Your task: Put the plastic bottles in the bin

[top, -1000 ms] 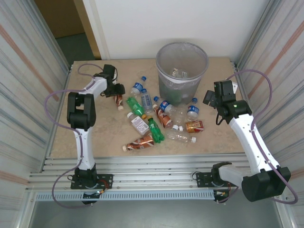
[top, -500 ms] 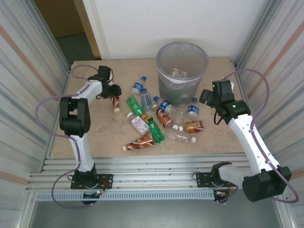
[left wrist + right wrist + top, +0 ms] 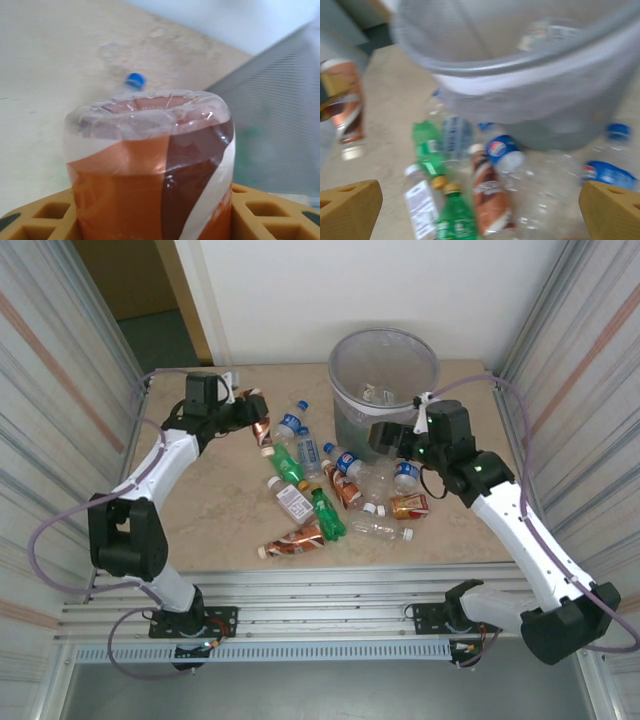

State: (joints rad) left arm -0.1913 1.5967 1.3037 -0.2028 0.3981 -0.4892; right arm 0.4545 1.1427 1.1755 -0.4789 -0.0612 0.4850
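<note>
Orange-brown bottle [image 3: 259, 420] hangs clamped in the left jaws, left of the bin [image 3: 350, 420] — the carry is in hand. Next: swing it over the bin, then release — right jaws gape empty beside the bin.

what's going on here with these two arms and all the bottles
Two robot arms are putting plastic bottles in the bin. The left gripper is shut on an orange-brown labelled bottle, holding it cap down above the table, left of the bin. The right gripper is open in front of the bin, over the pile of bottles on the table.
</note>
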